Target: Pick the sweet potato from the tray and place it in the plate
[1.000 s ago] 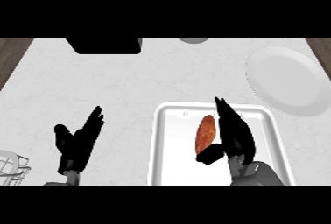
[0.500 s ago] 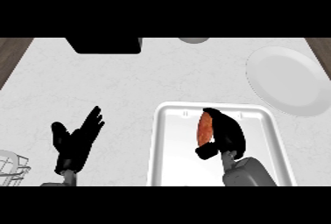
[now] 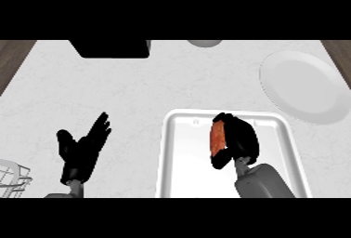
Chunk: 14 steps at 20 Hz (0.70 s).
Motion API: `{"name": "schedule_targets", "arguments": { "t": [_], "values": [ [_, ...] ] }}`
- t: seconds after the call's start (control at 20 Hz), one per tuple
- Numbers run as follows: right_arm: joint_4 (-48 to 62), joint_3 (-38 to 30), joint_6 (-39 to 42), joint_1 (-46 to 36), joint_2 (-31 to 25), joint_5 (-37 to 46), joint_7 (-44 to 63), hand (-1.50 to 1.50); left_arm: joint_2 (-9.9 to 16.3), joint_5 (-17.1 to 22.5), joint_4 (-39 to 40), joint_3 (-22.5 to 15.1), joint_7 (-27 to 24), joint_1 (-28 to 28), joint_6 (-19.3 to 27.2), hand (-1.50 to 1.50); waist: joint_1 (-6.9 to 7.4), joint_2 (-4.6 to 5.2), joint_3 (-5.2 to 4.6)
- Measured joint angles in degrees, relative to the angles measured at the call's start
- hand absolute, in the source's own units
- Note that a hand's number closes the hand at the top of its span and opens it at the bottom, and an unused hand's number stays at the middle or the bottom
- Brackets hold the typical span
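Curling round the sweet potato (image 3: 218,137) over the tray (image 3: 179,158), right hand (image 3: 240,138).

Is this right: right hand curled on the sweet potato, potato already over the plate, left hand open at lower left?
Not quite. The head view shows the sweet potato, with the right hand curled on it, over the tray, not the plate. The left hand is open at lower left.

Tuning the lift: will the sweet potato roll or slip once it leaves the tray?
The sweet potato is long and rounded, so it would likely roll sideways if released. It looks rigid, unlikely to flex. The right robot hand curls round its long side, which probably limits slipping, though the skin's grip is unclear.
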Motion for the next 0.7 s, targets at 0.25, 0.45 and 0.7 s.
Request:
{"name": "schedule_targets", "arguments": {
  "t": [0.25,0.45,0.7],
  "values": [
    [4.3,-3.1,-5.4,-5.9,2.0,4.9,4.9,1.50,0.1,-0.1,-0.2,-0.2,0.4,-0.2,-0.9,0.00,0.96,0.67,0.10],
    [11.0,-10.0,-11.1,-15.2,3.4,10.1,14.9,1.50,-0.2,-0.4,-0.3,-1.1,0.2,-1.2,-1.4,0.00,3.04,1.72,0.09],
    [17.8,-15.2,-17.7,-26.2,1.6,20.6,19.7,1.50,-0.6,-0.8,0.1,-2.1,0.0,-2.4,-1.9,0.00,4.88,2.35,0.03]
  ]
}}
